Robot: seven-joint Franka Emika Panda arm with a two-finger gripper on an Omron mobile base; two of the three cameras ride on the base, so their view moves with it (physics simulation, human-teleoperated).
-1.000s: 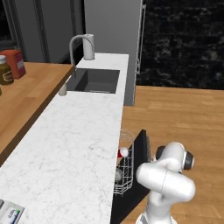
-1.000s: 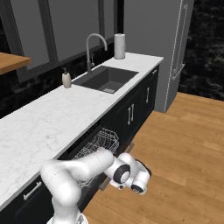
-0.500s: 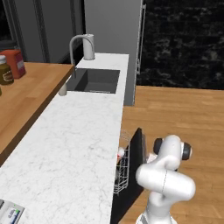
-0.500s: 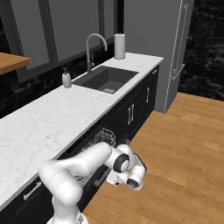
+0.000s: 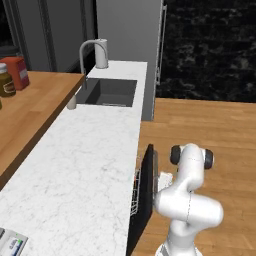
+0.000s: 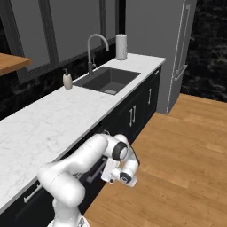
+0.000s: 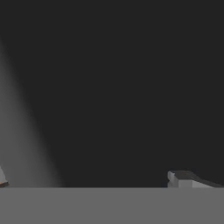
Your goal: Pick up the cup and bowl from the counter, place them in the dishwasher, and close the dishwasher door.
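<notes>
The dishwasher door [image 5: 145,192] stands almost upright, a narrow gap away from the counter [image 5: 85,175]. A sliver of the white wire rack [image 5: 135,194] shows in that gap. My gripper [image 5: 161,181] is pressed flat against the door's outer face, low beside the cabinets [image 6: 113,170]. In the hand view the dark door panel [image 7: 113,87] sits right in front of the open gripper [image 7: 92,181], and its fingertips [image 7: 183,178] stand far apart with nothing between them. The cup and bowl are hidden behind the door.
A sink [image 5: 107,92] with a faucet [image 5: 87,52] lies at the counter's far end, with a soap bottle [image 6: 67,80] and a paper roll [image 6: 121,46] nearby. A grey fridge [image 6: 175,48] stands beyond. A wooden shelf [image 5: 30,107] with jars runs on the left, wood floor [image 6: 186,150] on the right.
The dishwasher door has swung up from a half-open tilt to nearly upright, my hand following against it. The red cup inside has gone from sight, and only a sliver of the rack still shows.
</notes>
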